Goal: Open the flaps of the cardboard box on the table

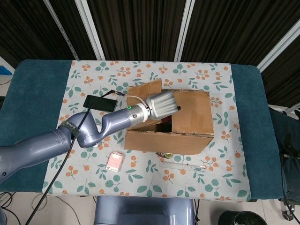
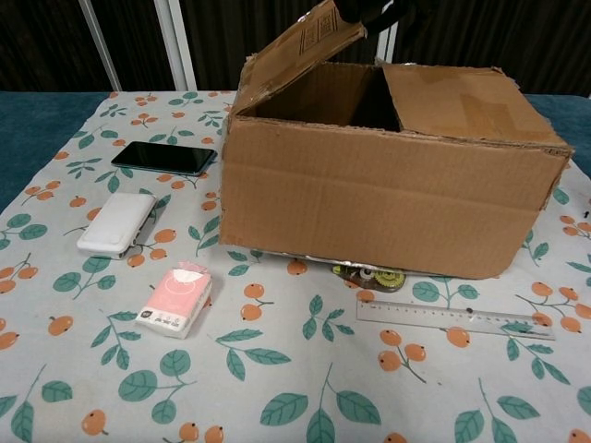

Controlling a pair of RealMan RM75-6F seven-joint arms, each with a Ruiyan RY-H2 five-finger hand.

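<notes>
A table (image 1: 35, 98) padded in teal and spread with a white cloth (image 1: 197, 185) printed with oranges and green leaves stands before dark pleated curtains (image 1: 140, 28) crossed by slanting white frame bars (image 1: 91, 28), with pale floor (image 1: 21, 199) showing at the table's near-left corner.
</notes>
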